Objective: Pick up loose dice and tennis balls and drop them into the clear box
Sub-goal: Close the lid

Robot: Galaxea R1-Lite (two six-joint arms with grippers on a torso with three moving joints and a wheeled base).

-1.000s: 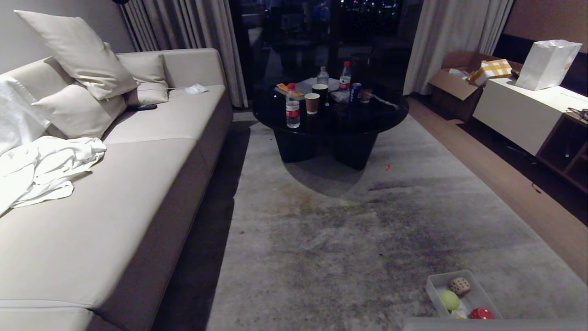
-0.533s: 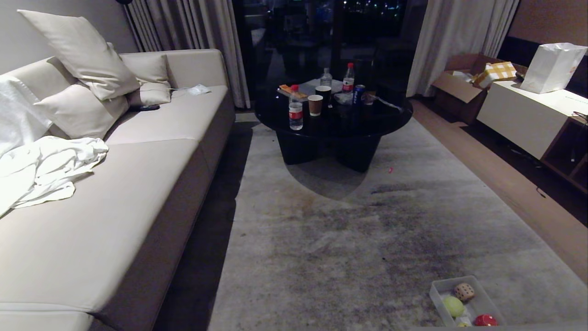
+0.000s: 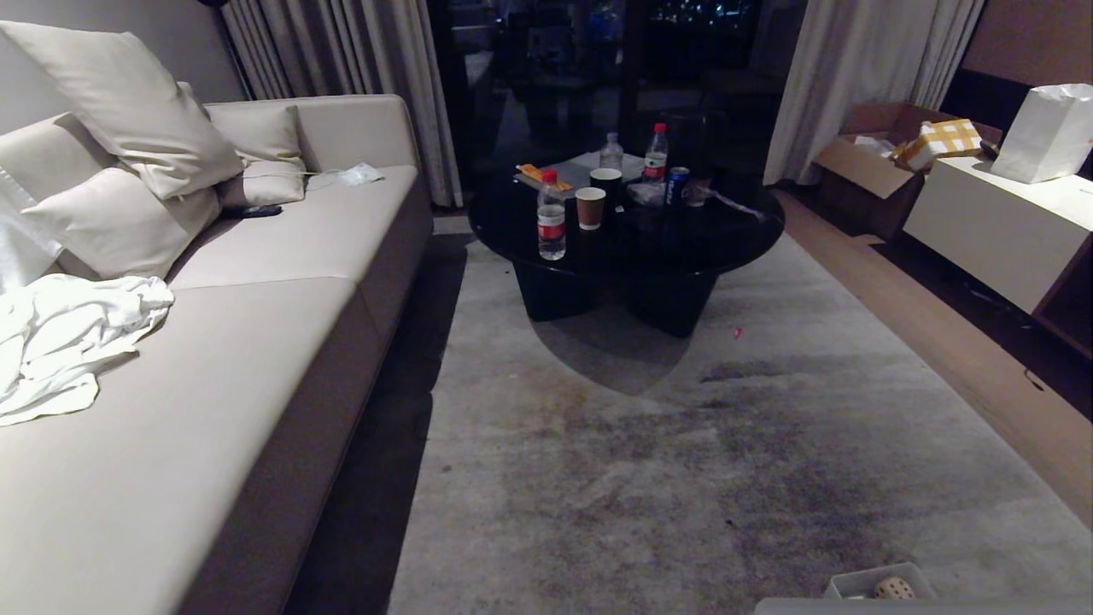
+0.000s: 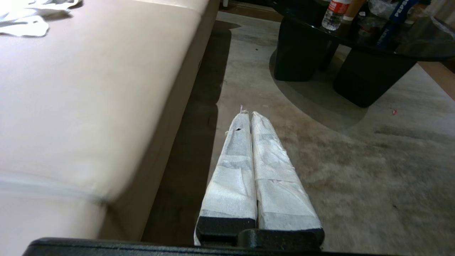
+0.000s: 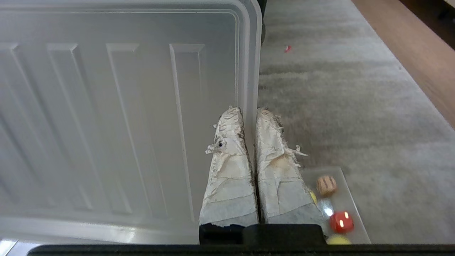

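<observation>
The clear box [image 3: 854, 582] sits on the carpet at the head view's bottom right edge, with a beige die [image 3: 893, 588] in it. The right wrist view shows the clear box [image 5: 346, 183] holding the beige die [image 5: 326, 185], a red die [image 5: 341, 222] and two yellow bits [image 5: 337, 240]; I cannot tell whether these are ball or die. My right gripper [image 5: 249, 111] is shut on the rim of a ribbed clear lid [image 5: 117, 117], held above the box. Over the carpet beside the sofa, my left gripper [image 4: 247, 113] is shut with nothing in it.
A beige sofa [image 3: 213, 359] with pillows and a white cloth runs along the left. A round black table [image 3: 623, 231] with bottles and cups stands ahead on the grey carpet [image 3: 640, 478]. A white cabinet [image 3: 999, 226] and a cardboard box [image 3: 862, 162] are at the right.
The whole head view has shifted, so the camera has moved: the table and sofa sit lower and the box has slid to the bottom edge, mostly out of view.
</observation>
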